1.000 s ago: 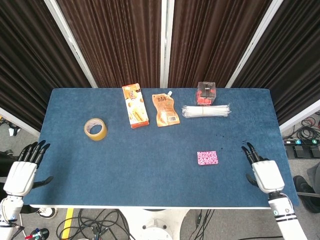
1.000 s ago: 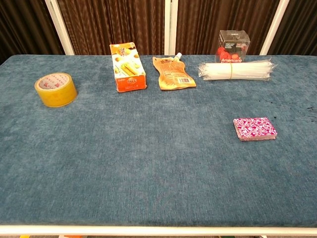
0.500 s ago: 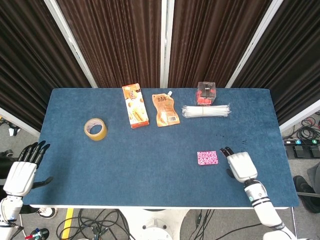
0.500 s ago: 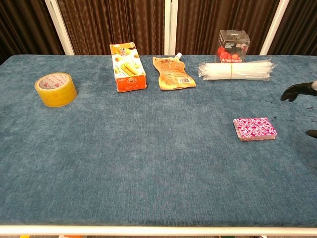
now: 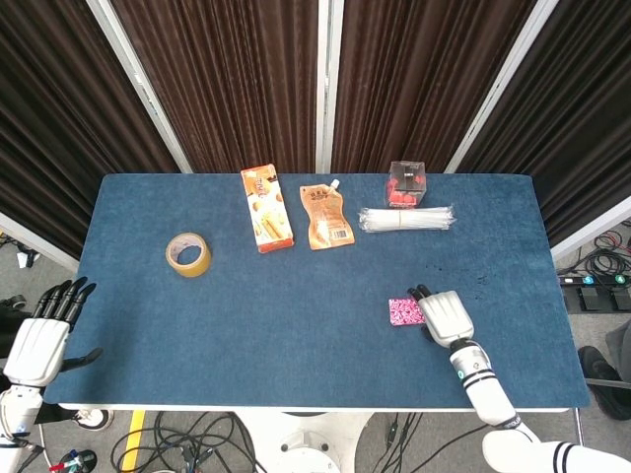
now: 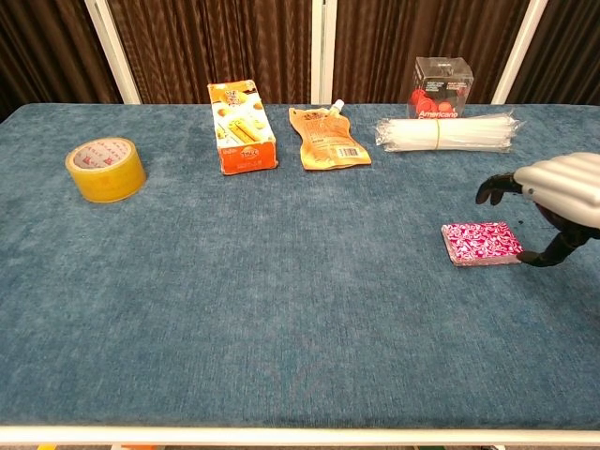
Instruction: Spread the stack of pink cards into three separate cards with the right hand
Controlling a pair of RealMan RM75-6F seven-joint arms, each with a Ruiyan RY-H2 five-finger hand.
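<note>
Progress on the spreading looks close to nil. The pink cards point(image 6: 482, 243) lie as one squared stack on the blue surface point(image 5: 296, 315), toward its 4 o'clock region in the head view, and no single card has slid out from the rest. All the cards are left to separate.

The right hand point(image 5: 446, 317) sits at the stack's 3 o'clock edge in the head view, where its dark fingertips point(image 5: 421, 293) reach over the stack's right border. In the chest view the same hand point(image 6: 561, 197) hovers above and just right of the stack, fingers arched apart with nothing between them, and the thumb tip point(image 6: 528, 256) is low beside the stack's near right corner. Whether any fingertip presses the top card I cannot tell; the hand holds nothing. My reading is that the approach is nearly done and a grasp is what comes next: thumb and fingers set to either side of the stack.

The left hand point(image 5: 39, 340) rests off the surface's near left corner, at 8 o'clock, fingers spread and empty.

Far from the stack lie a tape roll at 10 o'clock and, along the back at 11 to 1 o'clock, an orange box point(image 5: 266, 222), an orange pouch point(image 5: 326, 217), a bundle of clear straws point(image 5: 406, 219) and a small clear box point(image 5: 406, 183).
</note>
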